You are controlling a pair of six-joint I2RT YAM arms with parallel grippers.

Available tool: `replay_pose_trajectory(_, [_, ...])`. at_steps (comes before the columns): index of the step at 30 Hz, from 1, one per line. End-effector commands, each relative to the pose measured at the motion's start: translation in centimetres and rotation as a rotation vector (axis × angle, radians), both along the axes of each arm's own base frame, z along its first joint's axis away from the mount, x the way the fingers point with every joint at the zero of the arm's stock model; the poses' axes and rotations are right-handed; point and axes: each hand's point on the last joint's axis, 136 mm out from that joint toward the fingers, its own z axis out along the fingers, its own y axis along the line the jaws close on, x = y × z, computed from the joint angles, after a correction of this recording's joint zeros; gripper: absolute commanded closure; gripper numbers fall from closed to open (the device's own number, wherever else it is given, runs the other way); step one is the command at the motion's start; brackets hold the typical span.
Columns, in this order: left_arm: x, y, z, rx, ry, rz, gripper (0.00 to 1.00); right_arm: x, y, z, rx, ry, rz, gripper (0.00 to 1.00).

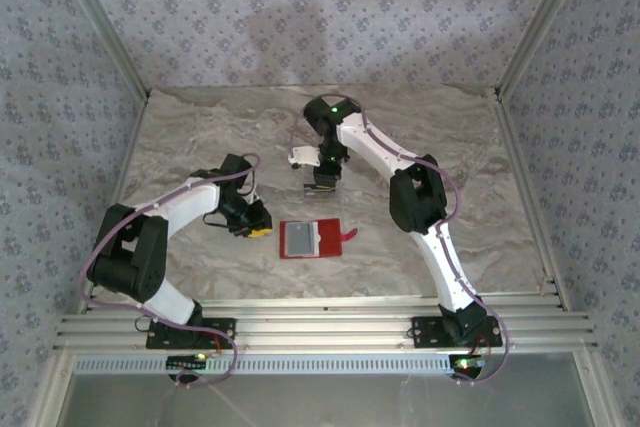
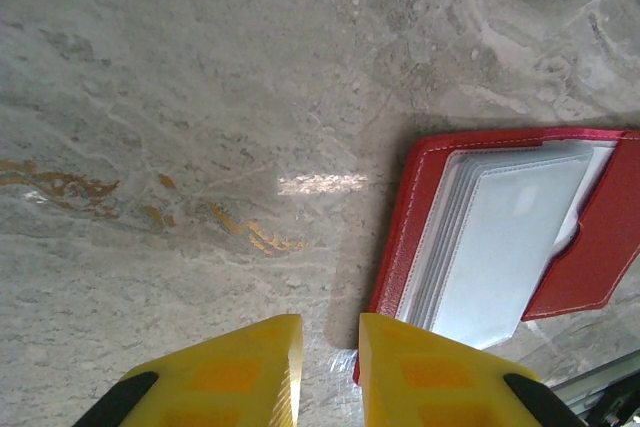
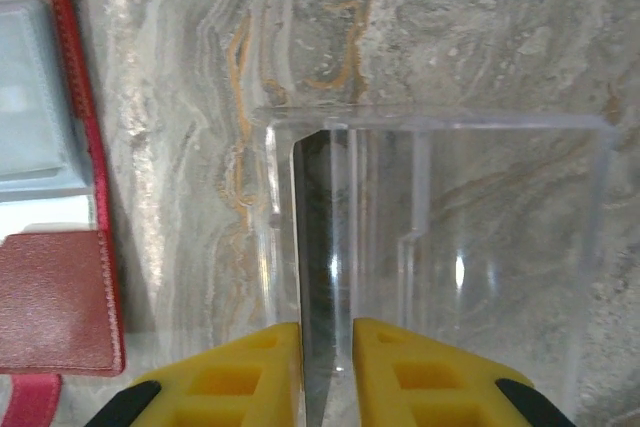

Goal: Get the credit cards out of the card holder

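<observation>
Card holder (image 1: 310,239) lies open and flat mid-desk (image 1: 200,127), clear sleeves up. Left gripper (image 2: 330,332) is just beside its left edge, fingers near-together on nothing. Right gripper (image 3: 327,332) is behind it, fingers opening around an edge-on credit card (image 3: 315,247) inside a clear plastic box (image 3: 500,127).

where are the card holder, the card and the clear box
card holder (image 2: 398,232), left wrist view, red left edge
card (image 3: 315,267), right wrist view, its dark thin edge
clear box (image 3: 450,120), right wrist view, far rim
</observation>
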Motion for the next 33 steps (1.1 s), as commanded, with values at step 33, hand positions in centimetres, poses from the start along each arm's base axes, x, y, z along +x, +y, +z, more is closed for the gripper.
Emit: replay_pose_trajectory(33, [0.1,-3.9,-1.3,-0.180,0.051,-0.009,0.92,-5.1,1.9,5.6,0.461,0.245,-1.257,0.79])
